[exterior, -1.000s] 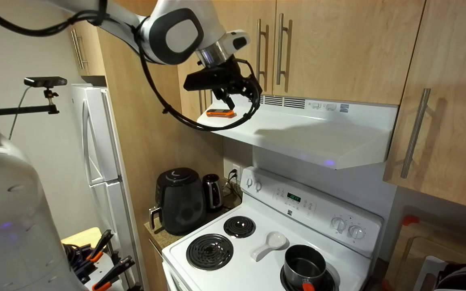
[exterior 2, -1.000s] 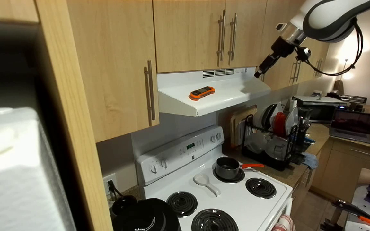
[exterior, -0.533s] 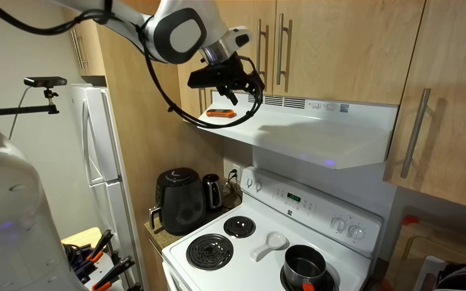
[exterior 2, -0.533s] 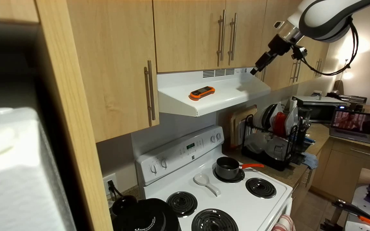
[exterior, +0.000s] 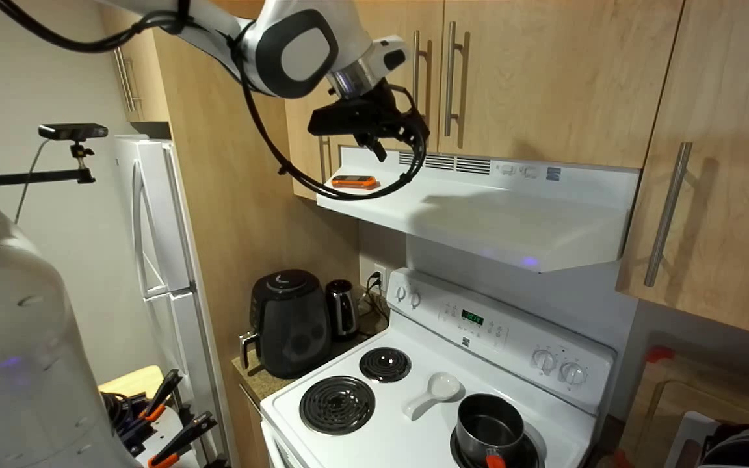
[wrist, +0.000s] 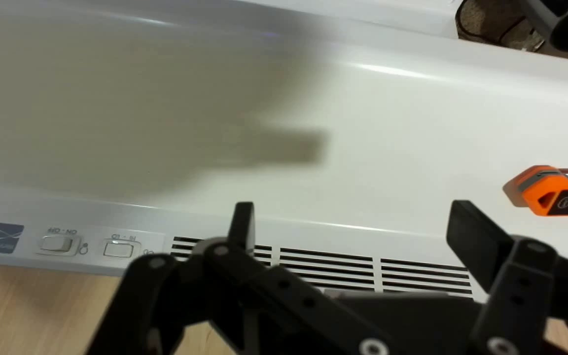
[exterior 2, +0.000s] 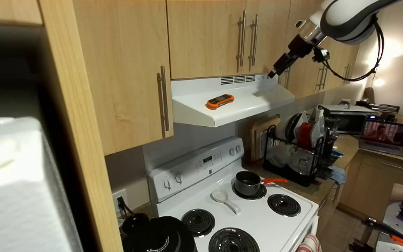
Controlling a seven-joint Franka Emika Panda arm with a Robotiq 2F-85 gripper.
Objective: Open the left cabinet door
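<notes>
A robot gripper hung in front of me above the range hood, its fingers spread wide, apart from the left cabinet door, which stood closed over the hood's back left corner. An orange gadget rested near the hood's left edge; a pot sat near the back right corner of the stove.

- The left cabinet door is closed, partly hidden by the arm.
- The fingers point down over the range hood.
- An orange-edged device lies on the hood.
- A saucepan stands on a burner.
</notes>
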